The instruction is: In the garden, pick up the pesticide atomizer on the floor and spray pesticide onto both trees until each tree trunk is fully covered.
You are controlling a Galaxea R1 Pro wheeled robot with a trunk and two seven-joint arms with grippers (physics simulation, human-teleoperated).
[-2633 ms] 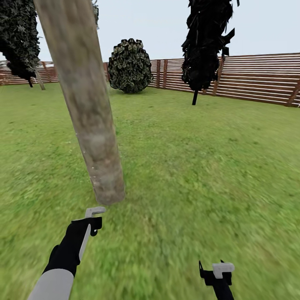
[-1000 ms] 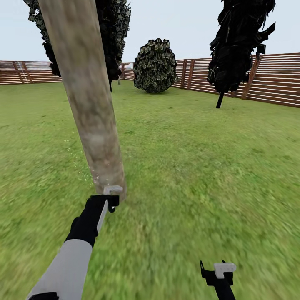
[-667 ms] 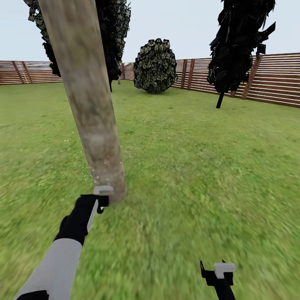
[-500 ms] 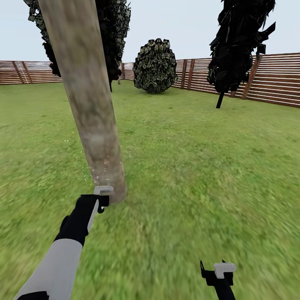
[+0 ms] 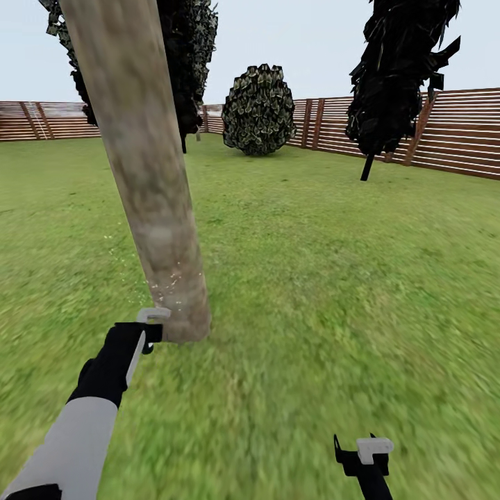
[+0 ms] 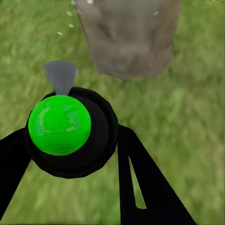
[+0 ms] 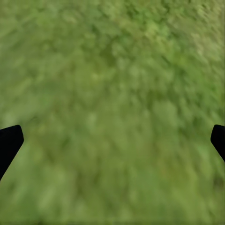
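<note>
A thick, leaning grey-brown tree trunk (image 5: pixel 146 173) rises from the grass floor (image 5: pixel 312 292) just ahead of me on the left. My left gripper (image 5: pixel 142 335) sits low by the trunk's base, a little to its left. In the left wrist view this gripper (image 6: pixel 70 140) is shut on the pesticide atomizer (image 6: pixel 65 126), a black body with a bright green dome and a grey nozzle pointing toward the trunk's foot (image 6: pixel 129 37). Whitish pesticide specks (image 5: pixel 167 281) dot the lower trunk. My right gripper (image 5: pixel 362 451) hangs open over bare grass (image 7: pixel 112 112).
A brown slatted fence (image 5: pixel 451 132) rings the lawn. A round dark bush (image 5: pixel 258 110) stands at the back. A dark-crowned tree (image 5: pixel 399 69) stands at the right near the fence, and another dark crown (image 5: pixel 191 55) shows behind the near trunk.
My left arm has slid to the left along the trunk's base with the atomizer in it. More whitish specks show on the lower trunk. The right arm has stayed put.
</note>
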